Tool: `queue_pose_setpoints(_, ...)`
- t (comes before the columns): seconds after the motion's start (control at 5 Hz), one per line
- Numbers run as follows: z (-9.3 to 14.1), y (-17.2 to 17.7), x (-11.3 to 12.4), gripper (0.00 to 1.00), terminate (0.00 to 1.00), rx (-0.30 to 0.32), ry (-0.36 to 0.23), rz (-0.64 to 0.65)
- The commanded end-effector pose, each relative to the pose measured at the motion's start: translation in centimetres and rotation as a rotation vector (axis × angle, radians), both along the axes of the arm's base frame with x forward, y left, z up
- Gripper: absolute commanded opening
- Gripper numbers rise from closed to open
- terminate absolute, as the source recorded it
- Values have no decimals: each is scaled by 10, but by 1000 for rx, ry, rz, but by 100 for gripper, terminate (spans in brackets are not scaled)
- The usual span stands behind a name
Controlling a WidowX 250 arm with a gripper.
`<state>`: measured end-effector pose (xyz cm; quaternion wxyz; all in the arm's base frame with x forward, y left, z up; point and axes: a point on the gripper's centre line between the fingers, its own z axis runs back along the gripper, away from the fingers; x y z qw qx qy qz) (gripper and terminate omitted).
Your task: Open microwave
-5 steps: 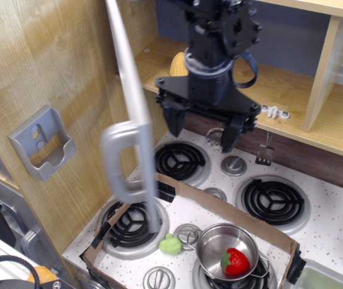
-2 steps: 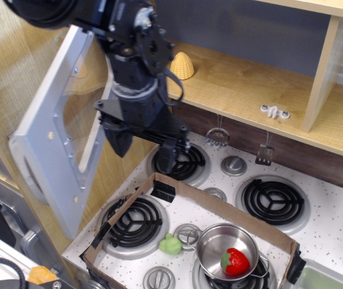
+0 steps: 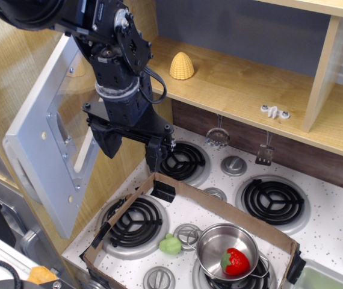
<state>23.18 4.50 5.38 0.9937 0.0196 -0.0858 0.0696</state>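
- Stovetop (image 3: 334,241) of white speckled plastic fills the lower right, with black coil burners and round silver knobs; pale wood panels form the left wall and a shelf (image 3: 250,90) above.
- Microwave (image 3: 42,144) door, a wide grey plastic slab with a clear window, stands swung out at the left, its inner face toward the camera.
- Black arm reaches down beside the door; its gripper (image 3: 132,150) hangs released, fingers spread wide, empty, just beside the door without clear contact.
- Cardboard tray (image 3: 219,208) lies across the burners.
- Steel pot (image 3: 216,241) sits inside it, holding a red strawberry (image 3: 236,261).
- Yellow beehive-shaped piece (image 3: 182,65) rests on the shelf.
- Small green toy (image 3: 171,244) lies beside the pot.
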Motion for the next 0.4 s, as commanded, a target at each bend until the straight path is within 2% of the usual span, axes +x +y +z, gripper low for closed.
queue_pose_setpoints(0.0, 9, -12, 2, 100, 0, 3, -20, 2)
queue_pose_setpoints(0.2, 9, -12, 2, 100, 100, 3, -20, 2)
